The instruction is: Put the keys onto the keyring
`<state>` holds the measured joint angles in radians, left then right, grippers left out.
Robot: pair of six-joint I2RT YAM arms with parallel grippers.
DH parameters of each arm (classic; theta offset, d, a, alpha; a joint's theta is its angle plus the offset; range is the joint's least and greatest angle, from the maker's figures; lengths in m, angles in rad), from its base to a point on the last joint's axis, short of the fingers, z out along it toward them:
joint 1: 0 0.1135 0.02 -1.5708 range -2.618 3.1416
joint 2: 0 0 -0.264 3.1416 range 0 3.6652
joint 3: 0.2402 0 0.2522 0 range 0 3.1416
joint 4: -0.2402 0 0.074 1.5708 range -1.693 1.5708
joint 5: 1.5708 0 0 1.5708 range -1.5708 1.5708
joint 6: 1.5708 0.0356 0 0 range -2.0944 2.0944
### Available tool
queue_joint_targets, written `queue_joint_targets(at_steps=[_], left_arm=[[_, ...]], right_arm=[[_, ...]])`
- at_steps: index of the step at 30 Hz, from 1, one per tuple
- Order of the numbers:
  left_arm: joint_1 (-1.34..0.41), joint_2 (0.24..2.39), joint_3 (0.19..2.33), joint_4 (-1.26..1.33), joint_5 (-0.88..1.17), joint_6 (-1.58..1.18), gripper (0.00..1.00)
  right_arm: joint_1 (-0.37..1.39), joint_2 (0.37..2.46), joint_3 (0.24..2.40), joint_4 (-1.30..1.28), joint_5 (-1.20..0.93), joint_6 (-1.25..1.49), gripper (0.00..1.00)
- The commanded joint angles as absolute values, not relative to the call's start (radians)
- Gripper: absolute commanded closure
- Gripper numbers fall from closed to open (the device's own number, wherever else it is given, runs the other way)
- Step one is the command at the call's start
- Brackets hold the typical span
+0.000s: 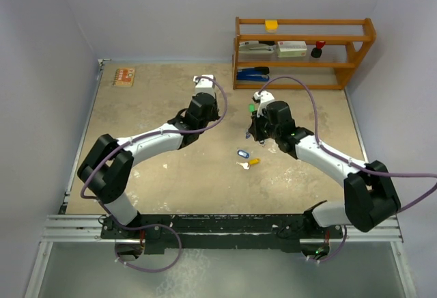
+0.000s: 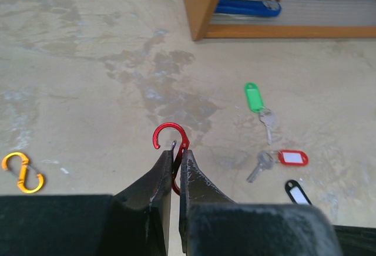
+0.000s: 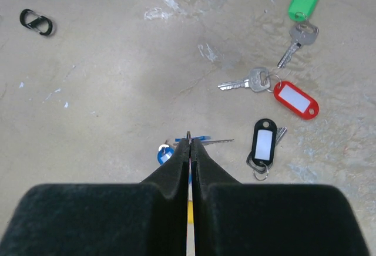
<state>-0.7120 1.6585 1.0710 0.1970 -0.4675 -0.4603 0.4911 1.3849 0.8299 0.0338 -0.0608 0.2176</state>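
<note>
My left gripper [image 2: 175, 149] is shut on a red clip-style keyring [image 2: 170, 137]; its hook sticks out past the fingertips with the gate pressed open. My right gripper [image 3: 189, 141] is shut on a small key ring, with a key blade [image 3: 216, 142] and a blue tag edge-on at its tips, held above the table. On the table lie a green-tagged key [image 3: 304, 0], a red-tagged key [image 3: 294, 98], a black-tagged key [image 3: 263, 143], a blue-tagged key [image 1: 242, 153] and a yellow-tagged key [image 1: 253, 162]. The green [image 2: 254, 97] and red [image 2: 292, 158] tags also show in the left wrist view.
A wooden shelf [image 1: 304, 52] with a blue stapler [image 2: 247, 3] stands at the back right. An orange figure-8 clip [image 2: 22, 172] lies left of my left gripper, and a black one [image 3: 36, 22] lies far left in the right wrist view. A small orange object [image 1: 124, 76] lies at the back left.
</note>
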Motion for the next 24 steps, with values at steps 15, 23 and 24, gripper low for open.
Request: queue_joint_targets(at_steps=[15, 23, 24], left_arm=[[-0.744, 1.756, 1.208, 0.227, -0.148, -0.392, 1.00], [-0.758, 1.777, 1.237, 0.212, -0.101, -0.377, 1.00], [-0.759, 1.778, 1.239, 0.210, -0.098, -0.377, 1.00]], right_arm=[[0.497, 1.297, 0.742, 0.321, -0.170, 0.109, 1.00], [0.497, 1.317, 0.678, 0.480, -0.182, 0.056, 1.00], [0.497, 1.319, 0.677, 0.485, -0.179, 0.049, 1.00]])
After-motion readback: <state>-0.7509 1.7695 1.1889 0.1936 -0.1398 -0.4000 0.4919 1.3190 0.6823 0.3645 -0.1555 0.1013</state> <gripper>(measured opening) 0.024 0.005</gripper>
